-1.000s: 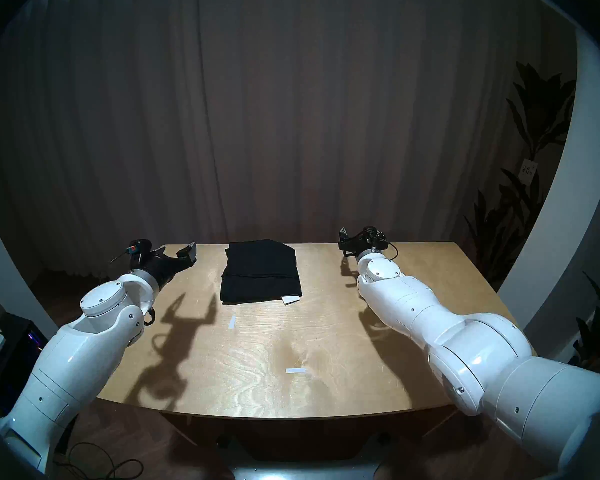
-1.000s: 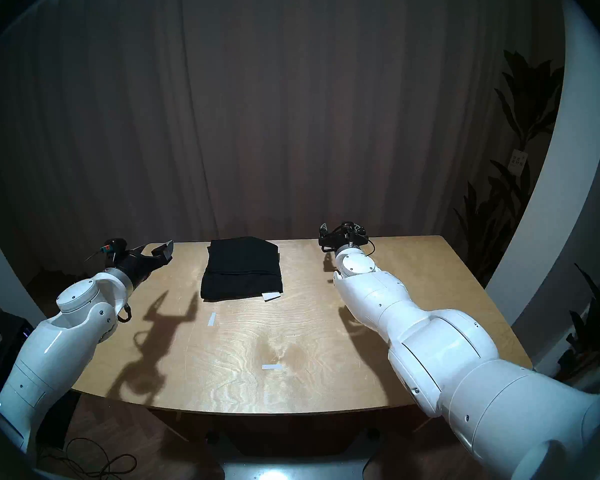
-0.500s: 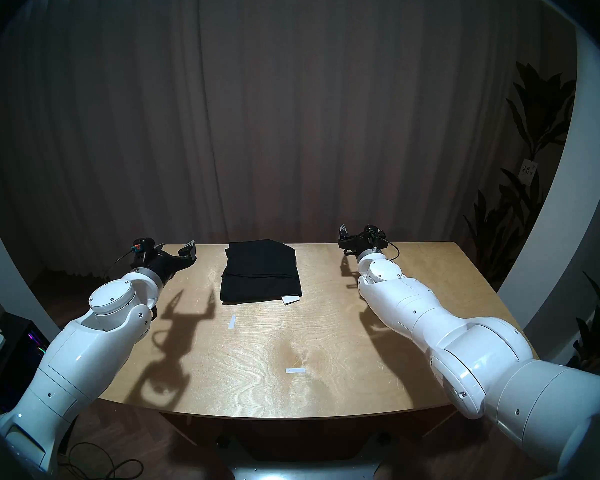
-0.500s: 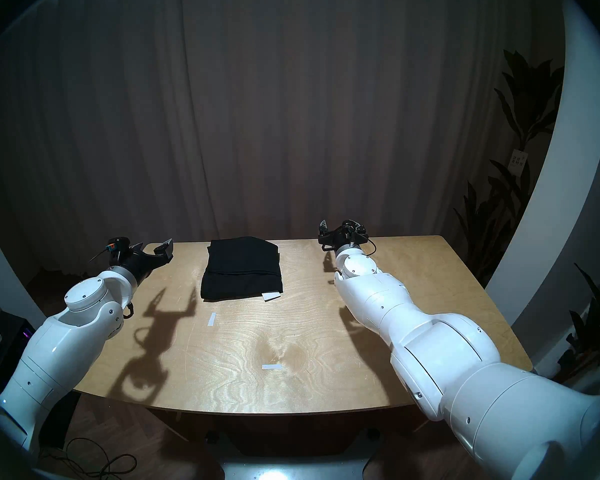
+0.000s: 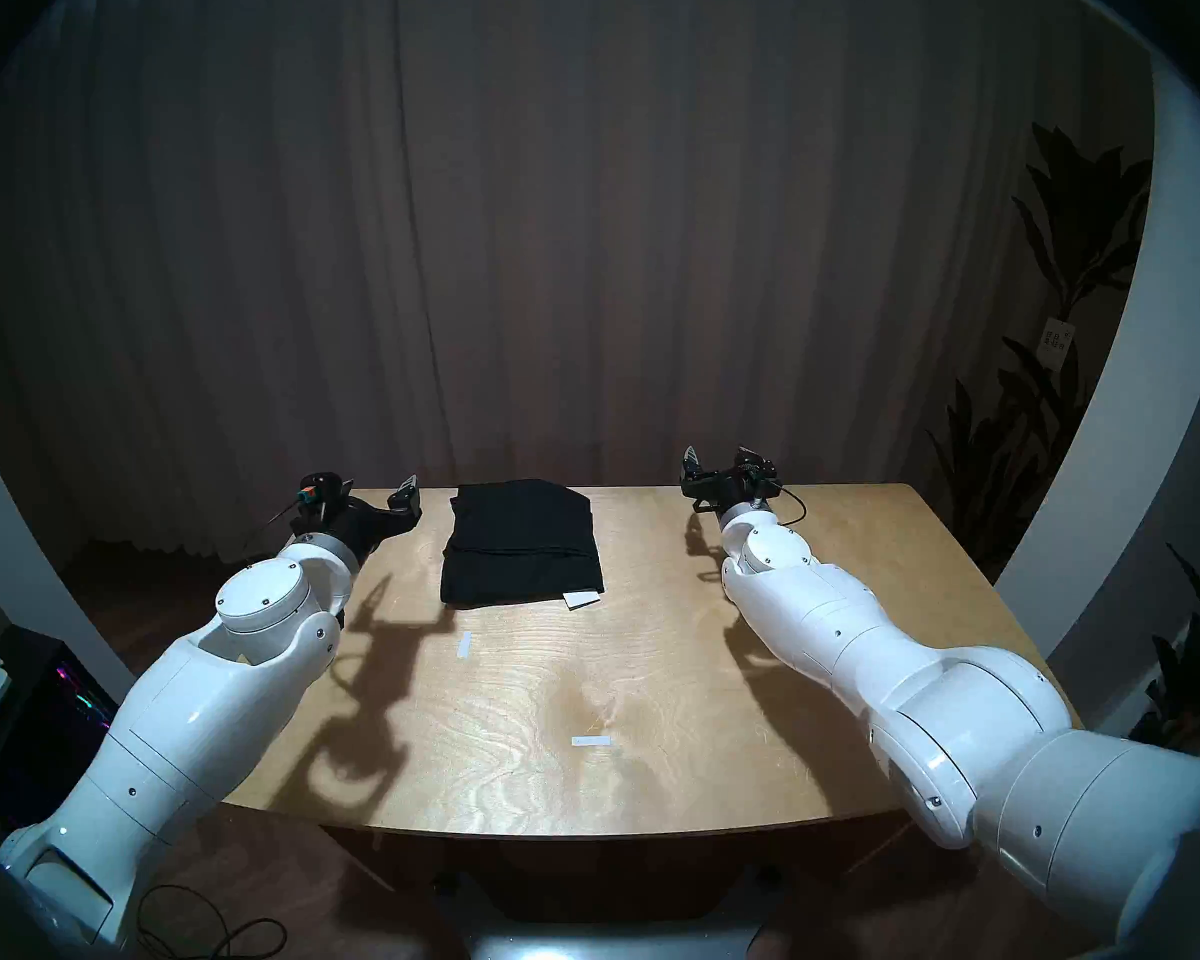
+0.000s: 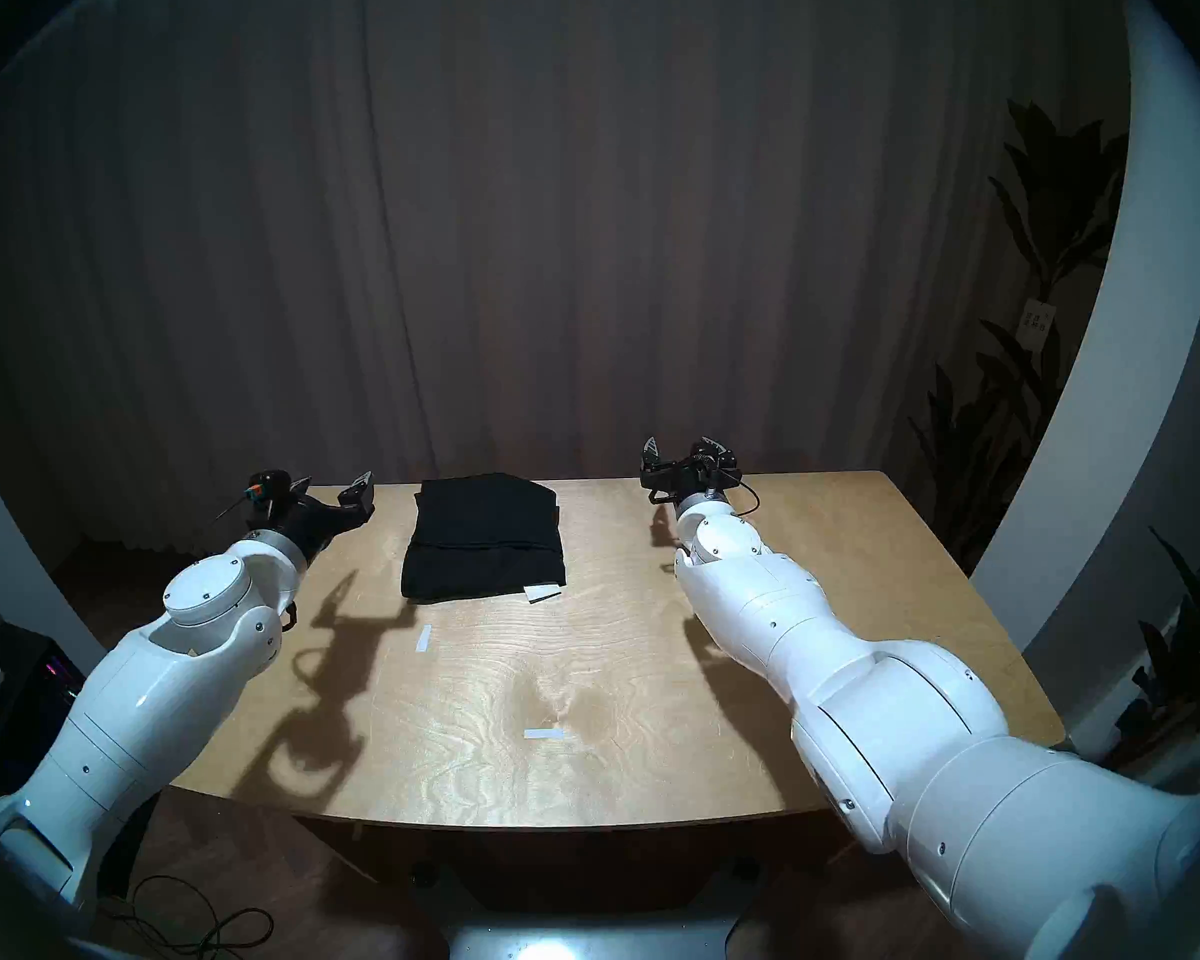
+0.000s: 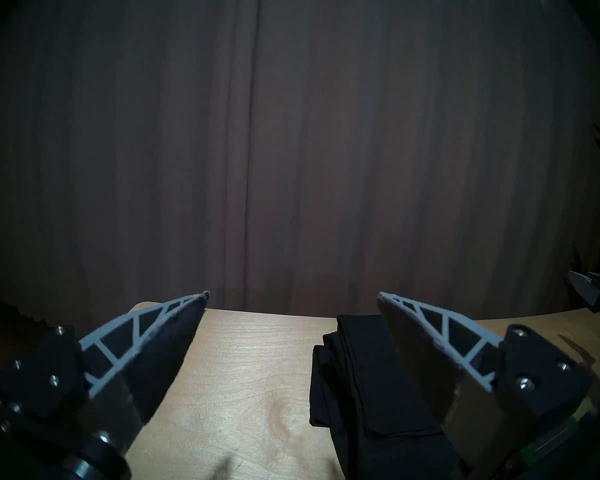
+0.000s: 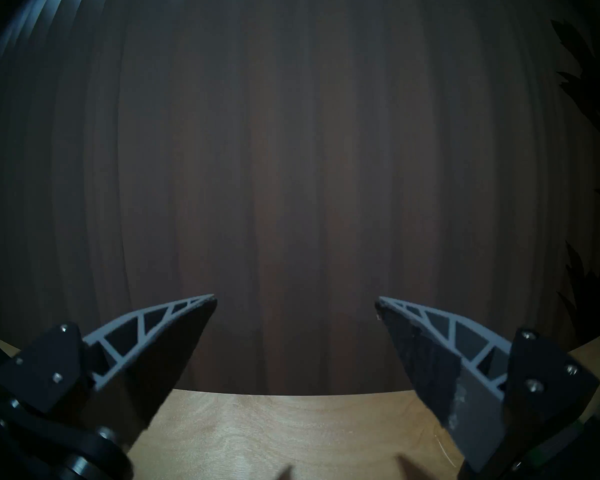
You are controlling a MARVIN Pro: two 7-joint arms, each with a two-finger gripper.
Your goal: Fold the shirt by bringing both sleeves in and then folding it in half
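Observation:
The black shirt (image 5: 521,543) (image 6: 483,539) lies folded into a compact rectangle at the far middle of the wooden table (image 5: 652,661). A small white tag (image 5: 580,598) sticks out at its near right corner. The sleeves are hidden inside the folds. My left gripper (image 5: 379,494) (image 6: 332,484) hovers open above the table's far left, just left of the shirt and apart from it. In the left wrist view its jaws (image 7: 293,294) are wide and empty, with the shirt (image 7: 361,382) at lower right. My right gripper (image 5: 718,456) (image 8: 296,298) hangs open and empty to the shirt's right.
Two short white tape strips (image 5: 464,645) (image 5: 592,740) are stuck on the table nearer me. A dark curtain (image 5: 583,245) hangs close behind the far edge. Plants (image 5: 1068,314) stand at the right, and a cable (image 5: 202,931) lies on the floor at the left.
My left arm has swung right and forward, bringing its open gripper closer to the shirt's left edge. The right gripper has turned slightly and shifted a little right. The shirt has not moved.

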